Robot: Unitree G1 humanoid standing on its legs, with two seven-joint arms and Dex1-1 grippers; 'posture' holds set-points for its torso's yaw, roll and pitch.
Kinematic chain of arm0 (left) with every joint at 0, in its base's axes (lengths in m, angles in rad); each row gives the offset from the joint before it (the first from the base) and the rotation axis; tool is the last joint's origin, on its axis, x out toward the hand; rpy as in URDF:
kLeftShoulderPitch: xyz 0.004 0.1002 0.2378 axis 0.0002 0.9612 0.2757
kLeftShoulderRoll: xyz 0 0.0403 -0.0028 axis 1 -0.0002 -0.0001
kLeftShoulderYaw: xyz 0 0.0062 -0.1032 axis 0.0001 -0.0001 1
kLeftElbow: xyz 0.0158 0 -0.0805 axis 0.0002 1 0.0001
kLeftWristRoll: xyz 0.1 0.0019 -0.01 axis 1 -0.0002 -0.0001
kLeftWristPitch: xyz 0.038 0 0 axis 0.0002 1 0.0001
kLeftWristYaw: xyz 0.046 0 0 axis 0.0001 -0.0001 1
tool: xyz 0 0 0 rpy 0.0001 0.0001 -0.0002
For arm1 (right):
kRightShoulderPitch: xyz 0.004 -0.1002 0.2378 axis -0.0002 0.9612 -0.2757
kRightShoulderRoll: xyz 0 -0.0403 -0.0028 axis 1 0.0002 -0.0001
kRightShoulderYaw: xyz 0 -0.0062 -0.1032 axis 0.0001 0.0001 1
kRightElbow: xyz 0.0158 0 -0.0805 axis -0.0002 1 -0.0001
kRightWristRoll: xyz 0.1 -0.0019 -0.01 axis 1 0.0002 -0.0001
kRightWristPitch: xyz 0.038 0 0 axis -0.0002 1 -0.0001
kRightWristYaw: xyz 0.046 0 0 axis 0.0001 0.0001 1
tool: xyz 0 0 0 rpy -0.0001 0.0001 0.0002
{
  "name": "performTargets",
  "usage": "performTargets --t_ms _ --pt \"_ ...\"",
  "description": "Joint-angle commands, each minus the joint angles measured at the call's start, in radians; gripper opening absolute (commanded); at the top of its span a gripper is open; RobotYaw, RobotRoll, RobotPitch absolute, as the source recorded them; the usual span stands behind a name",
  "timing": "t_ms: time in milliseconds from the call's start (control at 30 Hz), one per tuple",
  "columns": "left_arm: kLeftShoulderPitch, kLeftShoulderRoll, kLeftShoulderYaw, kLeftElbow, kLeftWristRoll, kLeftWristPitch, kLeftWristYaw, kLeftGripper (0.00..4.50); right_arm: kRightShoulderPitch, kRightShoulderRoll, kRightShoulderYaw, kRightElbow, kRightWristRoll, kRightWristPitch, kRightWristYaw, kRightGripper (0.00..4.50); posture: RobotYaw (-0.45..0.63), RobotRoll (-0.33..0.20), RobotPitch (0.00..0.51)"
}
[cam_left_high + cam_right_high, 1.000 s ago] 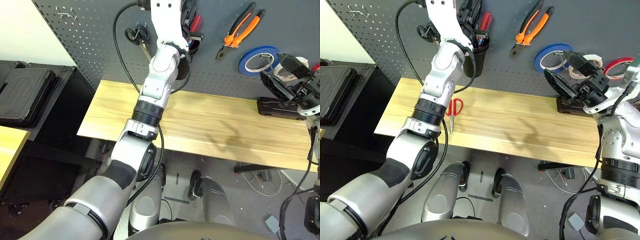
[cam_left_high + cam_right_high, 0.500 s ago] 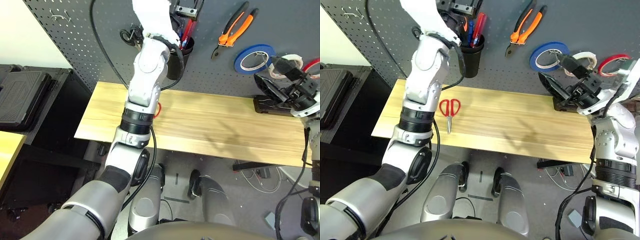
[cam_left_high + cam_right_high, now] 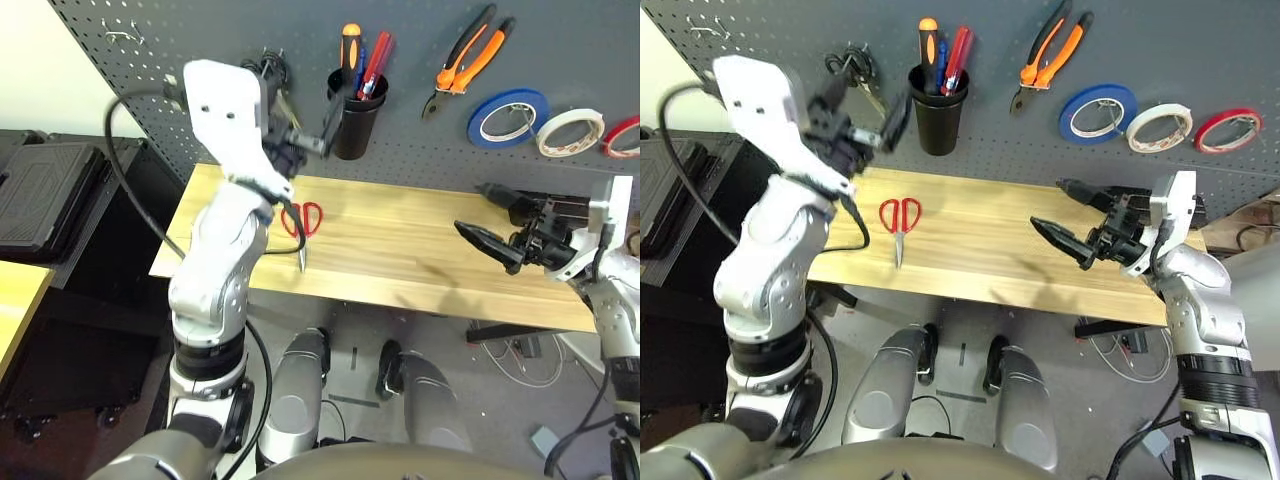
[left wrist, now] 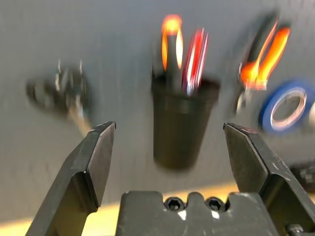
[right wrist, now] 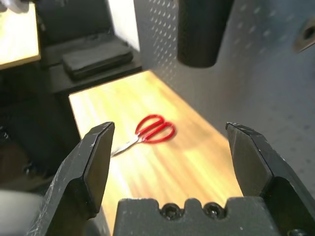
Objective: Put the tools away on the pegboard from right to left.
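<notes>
The red-handled scissors [image 3: 303, 222] lie flat on the wooden table [image 3: 420, 260], left of centre. The pegboard [image 3: 420, 150] holds a black cup [image 3: 355, 125] with the orange-and-black screwdriver [image 3: 350, 48] standing in it. To the cup's right hang the orange pliers [image 3: 472, 60] and the whitish tape ring [image 3: 570, 132]. My left gripper [image 3: 308, 142] is open and empty, just left of the cup and above the scissors. Over the table's right part, my right gripper [image 3: 478, 210] is open and empty, pointing left toward the scissors [image 5: 152, 132].
Black-handled scissors [image 3: 270, 72] hang on the pegboard left of the cup. A blue tape ring [image 3: 510, 115] and a red one [image 3: 625, 135] flank the whitish ring. Black cases [image 3: 45, 185] sit on a low stand left of the table.
My left gripper has opened, left the screwdriver in the cup and drawn back down and to the left. My right arm has dropped from the pegboard to over the table.
</notes>
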Motion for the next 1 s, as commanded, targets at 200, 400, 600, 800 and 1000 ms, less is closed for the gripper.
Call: performTargets --t_ms 200,400,600,800,1000 --pt "0.082 0.02 -0.04 0.248 0.107 -0.078 0.025 4.49 0.003 0.007 0.107 0.039 -0.169 0.011 -0.097 4.5 0.26 0.0 0.197" --pt "0.033 0.021 -0.023 0.474 0.165 -0.116 0.06 4.49 -0.036 0.044 0.172 0.117 -0.279 0.006 -0.189 4.5 0.25 0.0 0.21" --pt "-0.022 0.015 0.002 0.637 0.199 -0.161 0.101 4.49 -0.067 0.087 0.21 0.145 -0.334 0.061 -0.275 4.5 0.24 0.0 0.223" --pt "-0.094 0.01 0.024 0.826 0.218 -0.229 0.128 4.49 -0.079 0.129 0.241 0.133 -0.362 0.09 -0.319 4.5 0.24 0.0 0.232" --pt "-0.187 0.018 0.046 1.059 0.24 -0.283 0.163 4.49 -0.096 0.148 0.268 0.13 -0.383 0.13 -0.347 4.5 0.22 0.0 0.242"
